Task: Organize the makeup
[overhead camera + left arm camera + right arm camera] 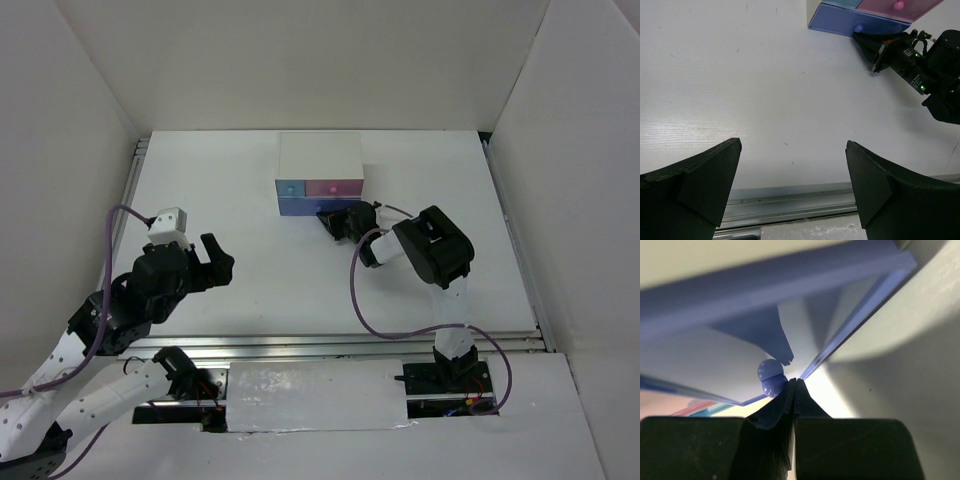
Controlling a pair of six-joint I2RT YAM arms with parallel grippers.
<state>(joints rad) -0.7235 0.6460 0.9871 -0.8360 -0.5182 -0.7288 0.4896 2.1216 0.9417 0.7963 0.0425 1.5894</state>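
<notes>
No makeup shows in any view. The white box [320,155] with blue and pink drawers stands at the back centre of the table. My right gripper [325,218] is shut, its tips pressed together right at the lower blue drawer [715,360]. The drawer's small blue knob [773,385] sits against the outer side of the left finger, not between the fingers. My left gripper [793,144] hangs open over bare table at the left, with nothing between its fingers. From it I see the blue drawer [835,22] and the right gripper [860,37] at the knob [858,28].
The pink drawer [335,187] is shut above the blue one, beside a small blue drawer [289,187]. A metal rail [350,345] runs along the table's front edge. White walls enclose the table on three sides.
</notes>
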